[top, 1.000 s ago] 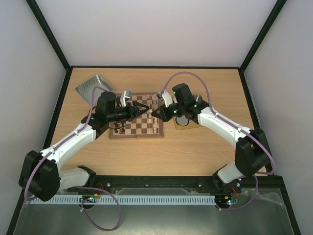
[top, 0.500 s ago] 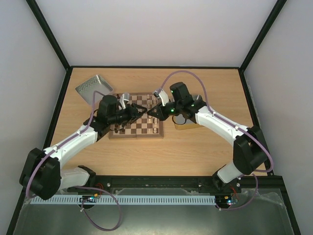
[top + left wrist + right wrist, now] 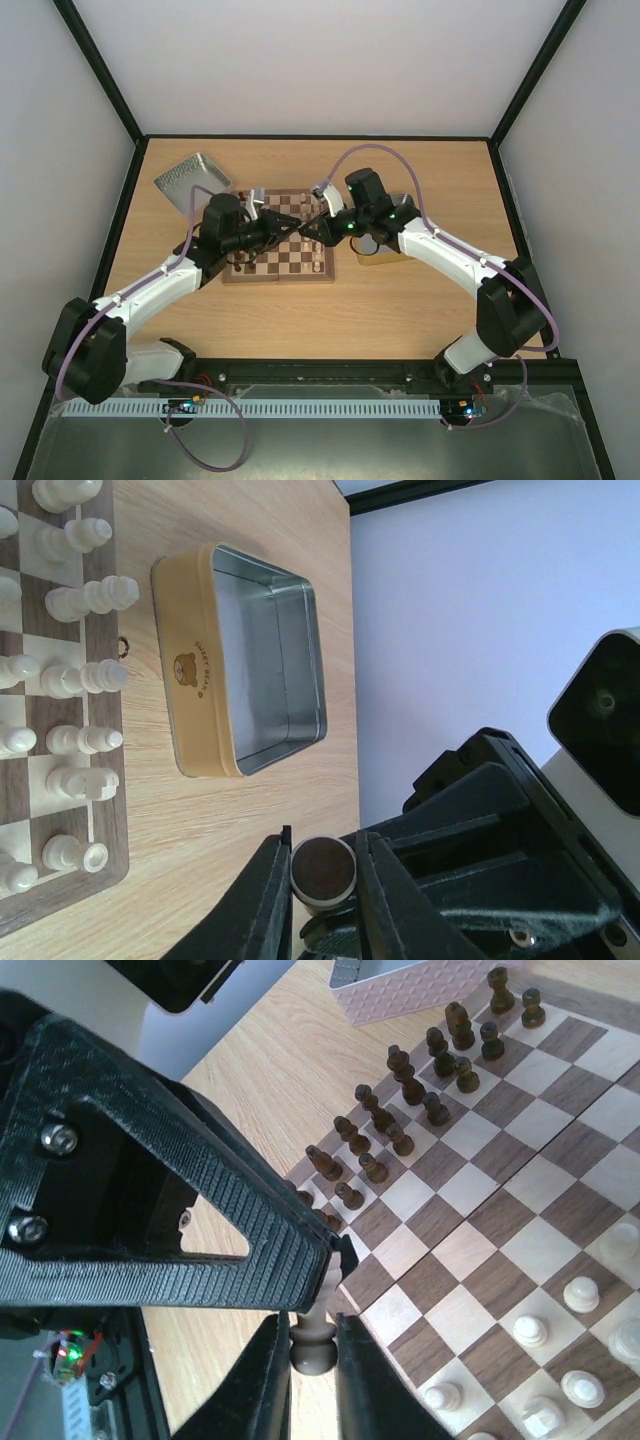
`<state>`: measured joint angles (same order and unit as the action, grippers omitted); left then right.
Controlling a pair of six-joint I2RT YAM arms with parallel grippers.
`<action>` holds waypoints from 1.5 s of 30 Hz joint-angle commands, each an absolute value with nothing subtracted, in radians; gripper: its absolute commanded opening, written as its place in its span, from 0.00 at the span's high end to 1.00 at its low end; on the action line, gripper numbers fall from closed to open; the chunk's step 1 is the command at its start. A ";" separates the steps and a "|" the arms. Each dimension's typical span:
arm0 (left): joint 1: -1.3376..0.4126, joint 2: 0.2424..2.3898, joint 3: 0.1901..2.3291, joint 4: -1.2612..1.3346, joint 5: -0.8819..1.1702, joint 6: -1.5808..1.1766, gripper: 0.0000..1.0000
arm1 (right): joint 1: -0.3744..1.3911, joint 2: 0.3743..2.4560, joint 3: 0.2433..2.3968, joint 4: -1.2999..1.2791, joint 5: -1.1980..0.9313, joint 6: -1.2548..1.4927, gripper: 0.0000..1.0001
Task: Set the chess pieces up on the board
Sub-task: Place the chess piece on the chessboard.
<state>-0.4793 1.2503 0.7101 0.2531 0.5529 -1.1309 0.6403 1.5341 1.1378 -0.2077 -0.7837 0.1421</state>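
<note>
Both grippers meet above the board (image 3: 290, 262). One cream chess piece (image 3: 322, 868) is held between them. My left gripper (image 3: 320, 880) is shut on one end; its dark felt disc faces the left wrist camera. My right gripper (image 3: 313, 1365) is shut on the other end of the same piece (image 3: 325, 1305), above the board's (image 3: 520, 1160) middle. In the top view the left gripper (image 3: 288, 229) and right gripper (image 3: 314, 229) touch tip to tip. Cream pieces (image 3: 85, 680) stand in two rows on one side (image 3: 580, 1295). Dark pieces (image 3: 400, 1070) stand along the opposite side.
A yellow open tin (image 3: 240, 660) lies right of the board, partly under the right arm (image 3: 385, 250). A shiny metal tin (image 3: 190, 178) sits at the back left; it also shows in the right wrist view (image 3: 400, 985).
The meeting point of the two grippers has shifted slightly left: my left gripper drew back and my right gripper followed it over the board.
</note>
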 commanded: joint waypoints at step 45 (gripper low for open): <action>-0.508 1.195 0.661 0.609 0.531 -1.964 0.91 | 0.675 1.328 0.868 0.427 -0.598 0.769 0.98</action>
